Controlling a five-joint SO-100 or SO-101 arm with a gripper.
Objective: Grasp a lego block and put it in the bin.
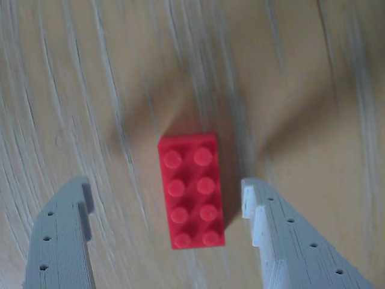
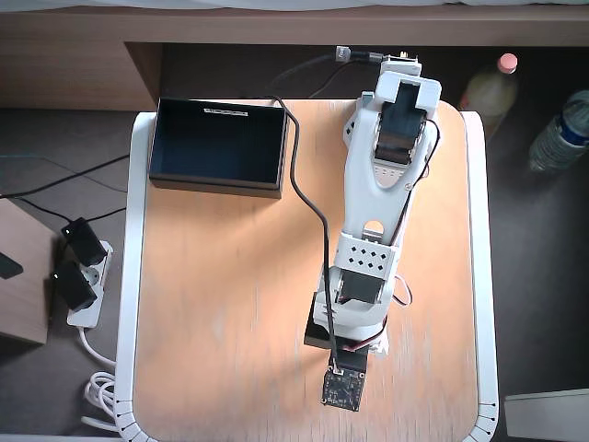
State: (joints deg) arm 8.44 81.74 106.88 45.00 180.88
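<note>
Between the two gripper fingers, in the wrist view, sat the red lego block [image 1: 191,190], lying flat on the wooden tabletop [image 1: 90,90] with its studs up, two rows of four. The gripper [image 1: 165,198] was spread wide, with the grey finger [image 1: 63,241] off to the left and the white finger [image 1: 283,241] just beside the brick's right edge. Neither one looked like it was touching the brick; there was bare wood on both sides, a lot more on the left.

From the overhead view, the white arm [image 2: 382,212] stretched down the right half of the table [image 2: 212,304], and its wrist end with the little camera board [image 2: 341,389] hid the brick completely. The black bin [image 2: 219,145] sat at the table's top-left corner, well apart from the gripper, with its white label strip along the far long edge. A black cable [image 2: 308,198] ran from beside the bin down to the arm's wrist.
</note>
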